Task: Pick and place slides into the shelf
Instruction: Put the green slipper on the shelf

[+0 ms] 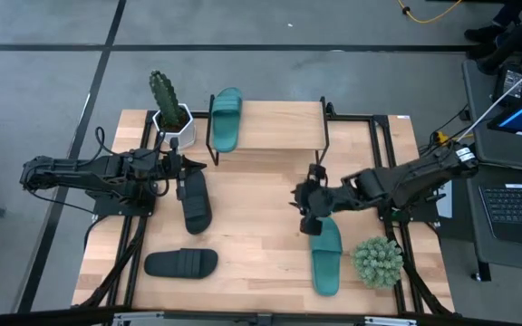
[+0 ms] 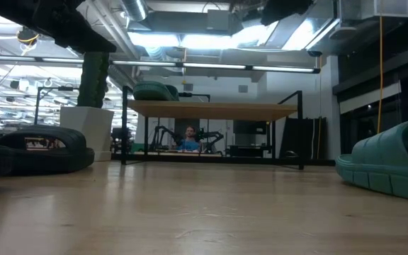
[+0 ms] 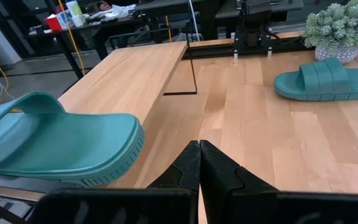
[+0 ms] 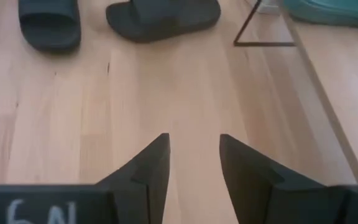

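My right claw hovers with its fingers parted and nothing between them over bare tabletop at the centre, just off the heel-side end of the teal slide lying toward five o'clock; my left claw is pressed shut and empty at nine o'clock, well above the near black slide. The other black slide lies at seven o'clock near the front edge. The second teal slide sits on the left end of the shelf at twelve o'clock, leaving its plank open to the right.
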Action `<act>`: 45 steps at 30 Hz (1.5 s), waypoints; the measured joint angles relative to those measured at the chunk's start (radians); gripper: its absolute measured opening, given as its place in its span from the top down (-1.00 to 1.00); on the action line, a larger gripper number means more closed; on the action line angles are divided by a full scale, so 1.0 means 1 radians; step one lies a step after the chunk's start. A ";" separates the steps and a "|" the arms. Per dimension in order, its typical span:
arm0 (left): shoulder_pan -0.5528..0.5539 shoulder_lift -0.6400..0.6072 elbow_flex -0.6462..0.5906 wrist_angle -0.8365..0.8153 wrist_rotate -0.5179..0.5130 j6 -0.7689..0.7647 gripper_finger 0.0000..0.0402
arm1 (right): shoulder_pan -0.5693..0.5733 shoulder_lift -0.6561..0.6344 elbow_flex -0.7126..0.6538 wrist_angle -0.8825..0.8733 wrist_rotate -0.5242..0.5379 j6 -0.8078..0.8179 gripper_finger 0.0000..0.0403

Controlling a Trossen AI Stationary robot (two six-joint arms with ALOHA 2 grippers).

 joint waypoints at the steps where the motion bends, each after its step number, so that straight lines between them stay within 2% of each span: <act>1: 0.000 0.000 0.000 0.000 0.000 0.000 1.00 | 0.015 -0.001 0.001 -0.013 0.013 0.026 0.30; 10: 0.000 0.000 0.000 0.000 0.000 -0.052 1.00 | 0.160 0.006 0.002 -0.208 0.020 0.333 0.30; 21: 0.000 0.000 0.000 0.000 0.000 -0.111 1.00 | 0.377 0.029 0.002 -0.214 0.006 0.604 0.30; 26: 0.000 0.000 0.000 0.001 0.000 -0.131 1.00 | 0.430 0.059 0.002 -0.207 -0.009 0.691 0.30; 36: 0.000 0.000 0.000 0.003 0.000 -0.145 1.00 | 0.448 0.148 0.003 -0.207 -0.034 0.731 0.30; 45: 0.000 0.000 0.000 -0.002 0.000 -0.156 1.00 | 0.446 0.300 0.003 -0.213 -0.024 0.719 0.30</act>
